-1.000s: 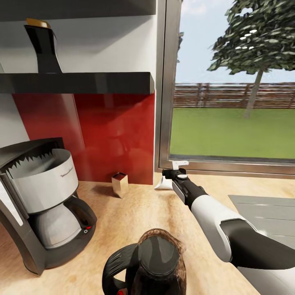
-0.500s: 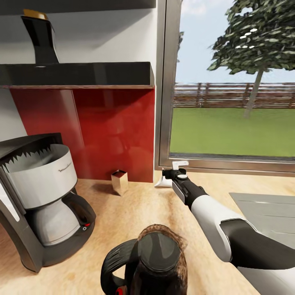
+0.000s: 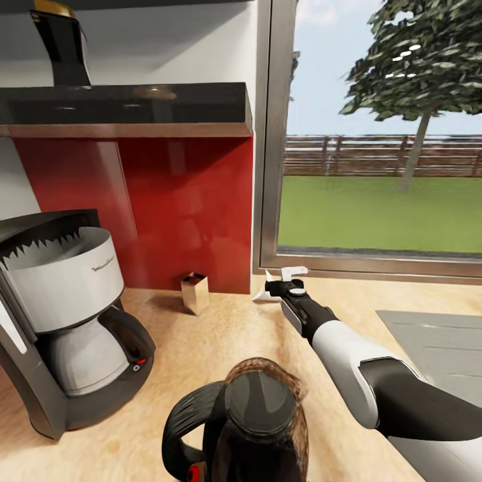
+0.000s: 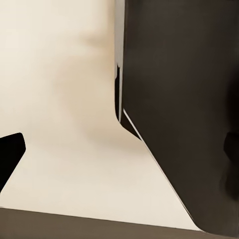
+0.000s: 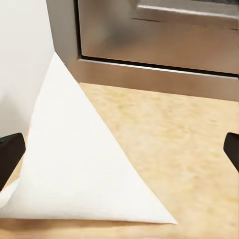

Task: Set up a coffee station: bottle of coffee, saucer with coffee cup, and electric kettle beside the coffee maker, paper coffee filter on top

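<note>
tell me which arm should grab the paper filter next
Right. The right gripper is already at the paper coffee filter on the countertop by the window, jaws open either side of it. The left gripper's camera looks at a dark panel, not the filter.

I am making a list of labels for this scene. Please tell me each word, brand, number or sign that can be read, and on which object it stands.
Coffee maker: one small dark line of script on the white filter basket, too small and blurred to read.
Electric kettle, small metal box, bottle on the shelf, paper coffee filter: no text can be seen.
</note>
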Controlling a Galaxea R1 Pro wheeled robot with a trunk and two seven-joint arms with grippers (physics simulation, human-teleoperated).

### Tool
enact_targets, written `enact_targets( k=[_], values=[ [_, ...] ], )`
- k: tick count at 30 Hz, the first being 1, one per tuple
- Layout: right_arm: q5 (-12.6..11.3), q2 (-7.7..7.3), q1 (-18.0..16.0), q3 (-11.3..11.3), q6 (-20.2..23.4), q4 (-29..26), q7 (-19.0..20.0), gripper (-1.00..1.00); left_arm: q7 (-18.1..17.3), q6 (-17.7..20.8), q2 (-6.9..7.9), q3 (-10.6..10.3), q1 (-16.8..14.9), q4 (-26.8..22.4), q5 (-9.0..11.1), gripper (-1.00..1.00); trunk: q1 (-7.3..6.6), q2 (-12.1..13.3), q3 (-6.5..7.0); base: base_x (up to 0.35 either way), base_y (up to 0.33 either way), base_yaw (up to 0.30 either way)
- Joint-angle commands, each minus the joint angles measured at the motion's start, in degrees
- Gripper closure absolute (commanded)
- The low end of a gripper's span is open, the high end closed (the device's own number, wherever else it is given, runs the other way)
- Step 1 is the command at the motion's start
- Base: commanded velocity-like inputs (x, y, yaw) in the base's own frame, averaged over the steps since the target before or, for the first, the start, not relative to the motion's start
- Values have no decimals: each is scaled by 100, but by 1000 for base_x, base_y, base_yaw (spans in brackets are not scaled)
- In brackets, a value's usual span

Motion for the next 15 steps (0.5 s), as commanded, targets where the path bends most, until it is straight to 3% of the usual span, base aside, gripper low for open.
enact_targets(
  k=[1,4,15],
  values=[
    [24,0,0,32,50,-7,-30,-100,2,21,0,4,0,-7,8,-100,23,-44,-24,0,0,0],
    [21,0,-4,33,50,-6,-30,-100,-3,21,0,4,0,-5,8,-100,89,-165,-78,0,0,0],
    [22,0,-5,39,50,-13,-30,-100,1,21,9,-4,0,-7,8,-100,89,-165,-78,0,0,0]
  ],
)
